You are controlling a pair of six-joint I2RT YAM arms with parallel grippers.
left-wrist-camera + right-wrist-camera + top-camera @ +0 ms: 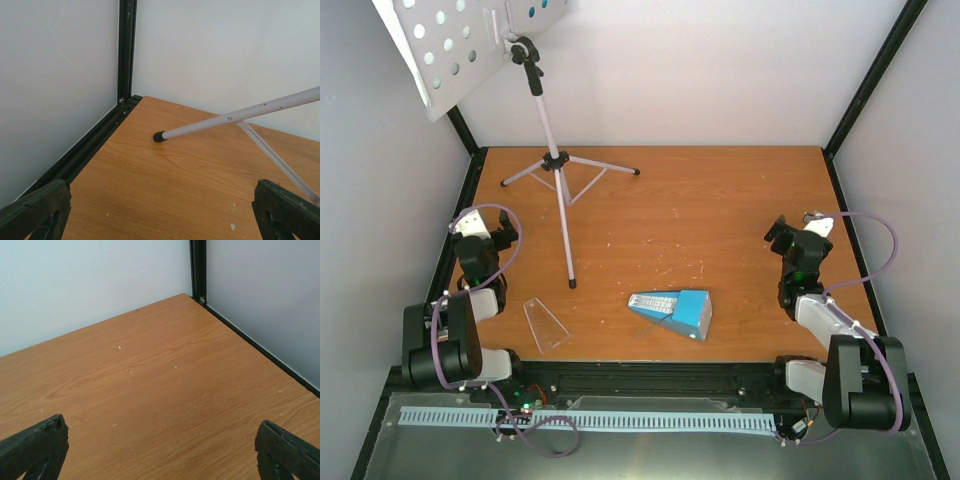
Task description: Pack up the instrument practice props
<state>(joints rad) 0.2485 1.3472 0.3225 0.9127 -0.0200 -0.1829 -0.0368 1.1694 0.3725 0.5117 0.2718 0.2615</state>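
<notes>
The white perforated music stand rises on a thin grey tripod at the back left of the table. One tripod leg with a black foot shows in the left wrist view. The light-blue pyramid metronome lies on its side near the front middle. Its clear cover lies apart to its left. My left gripper is open and empty by the left edge. My right gripper is open and empty by the right side.
The wooden table is walled by white panels with black corner posts. A black rail and a pale slotted strip run along the near edge between the arm bases.
</notes>
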